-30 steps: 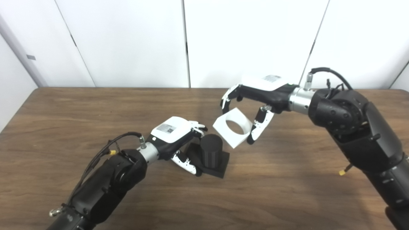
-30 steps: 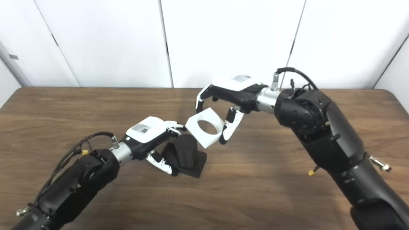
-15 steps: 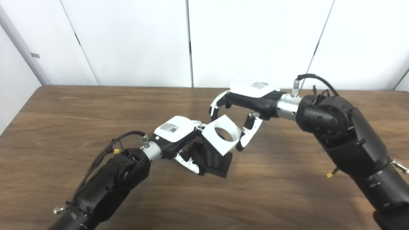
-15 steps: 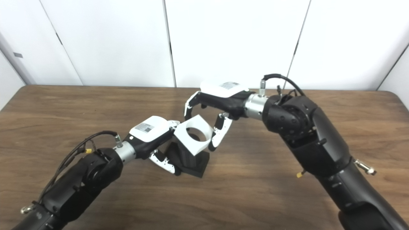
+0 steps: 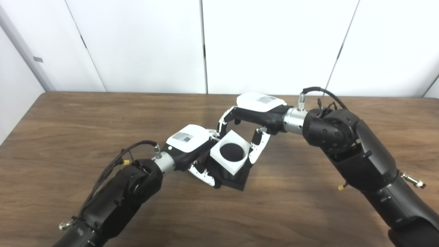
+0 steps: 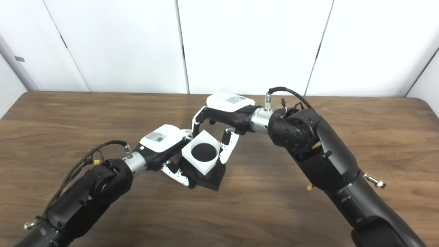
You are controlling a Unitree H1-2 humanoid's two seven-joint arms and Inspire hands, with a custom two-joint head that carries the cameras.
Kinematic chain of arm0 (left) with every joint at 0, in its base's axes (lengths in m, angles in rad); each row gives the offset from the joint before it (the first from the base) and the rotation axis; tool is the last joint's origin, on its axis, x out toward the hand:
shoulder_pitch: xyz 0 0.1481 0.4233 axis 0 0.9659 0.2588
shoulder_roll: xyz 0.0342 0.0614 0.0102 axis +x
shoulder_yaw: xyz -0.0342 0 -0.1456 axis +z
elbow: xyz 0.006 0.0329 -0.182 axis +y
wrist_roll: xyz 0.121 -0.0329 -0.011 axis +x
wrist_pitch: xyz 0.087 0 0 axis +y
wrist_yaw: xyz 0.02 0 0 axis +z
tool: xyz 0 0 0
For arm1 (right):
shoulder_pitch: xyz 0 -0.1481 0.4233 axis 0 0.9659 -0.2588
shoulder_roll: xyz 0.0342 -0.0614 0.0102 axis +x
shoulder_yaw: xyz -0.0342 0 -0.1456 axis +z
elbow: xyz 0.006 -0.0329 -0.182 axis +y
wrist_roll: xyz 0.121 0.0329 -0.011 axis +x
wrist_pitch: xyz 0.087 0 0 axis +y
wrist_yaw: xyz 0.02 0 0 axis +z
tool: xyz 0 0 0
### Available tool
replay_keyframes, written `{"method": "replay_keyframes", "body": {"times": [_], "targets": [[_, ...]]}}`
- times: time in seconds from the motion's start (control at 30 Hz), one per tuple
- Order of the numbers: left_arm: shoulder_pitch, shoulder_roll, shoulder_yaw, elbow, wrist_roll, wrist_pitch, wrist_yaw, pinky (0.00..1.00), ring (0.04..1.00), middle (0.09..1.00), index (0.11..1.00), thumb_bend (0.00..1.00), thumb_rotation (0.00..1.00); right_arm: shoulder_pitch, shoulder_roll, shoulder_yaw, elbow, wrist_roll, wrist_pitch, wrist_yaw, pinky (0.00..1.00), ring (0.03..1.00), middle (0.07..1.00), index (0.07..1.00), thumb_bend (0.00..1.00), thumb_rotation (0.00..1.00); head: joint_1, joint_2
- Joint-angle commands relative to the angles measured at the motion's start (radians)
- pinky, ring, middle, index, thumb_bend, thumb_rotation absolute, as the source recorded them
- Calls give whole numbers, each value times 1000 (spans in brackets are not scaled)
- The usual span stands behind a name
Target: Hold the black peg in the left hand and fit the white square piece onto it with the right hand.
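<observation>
Frame centre: white square piece (image 5: 230,154) sits over the black peg (image 5: 230,151), peg top showing dark through its round hole. Right hand (image 5: 255,115) is clamped on the piece: fingers (image 5: 223,122) on its upper-left side, thumb (image 5: 258,152) on its right edge, piece between them. Left hand (image 5: 189,145) grips the peg's black base (image 5: 240,180) from the left; one white-tipped finger (image 5: 205,174) lies along the base's lower-left edge, touching it. Base rests on the wooden table (image 5: 68,137).

Hidden: peg shaft is almost fully covered by the piece, so I can't tell how far down it's seated. Left hand's upper fingers are behind the piece, contact there not visible. Left arm cut off at bottom-left edge, right arm at bottom-right corner.

Count: one peg, one white piece, one base, two hands.
</observation>
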Motion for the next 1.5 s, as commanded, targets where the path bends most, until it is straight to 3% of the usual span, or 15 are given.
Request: {"method": "replay_keyframes", "body": {"times": [0.0,0.8,0.97,1.03,1.1,1.3,1.47], "targets": [[30,-2,-44,34,53,20,-68,702,901,877,493,523,75,-32,6,-6,-12,3,-30,-26,698,809,760,479,523,129,0,2],[30,-10,-42,28,50,19,-62,682,893,874,492,523,75,-11,21,46,118,-40,-99,-62,696,798,759,478,524,131,11,11],[29,-5,-40,22,53,22,-65,677,894,874,492,523,76,-12,2,67,114,-70,-48,-15,704,805,781,491,523,152,15,12],[29,-3,-38,23,50,19,-62,676,888,870,492,523,75,-10,-8,69,104,-78,-23,6,708,817,799,627,811,274,13,13],[29,0,-35,24,47,18,-63,676,884,868,492,523,75,-5,-16,64,96,-81,-11,16,714,823,808,679,887,299,10,12],[28,4,-33,28,48,21,-70,684,885,871,492,523,75,11,-56,31,69,-74,3,27,727,831,825,736,926,300,6,14],[28,0,-29,31,45,22,-68,687,873,870,492,523,75,37,-73,-23,41,-39,38,17,739,832,829,735,902,234,2,13]]}}
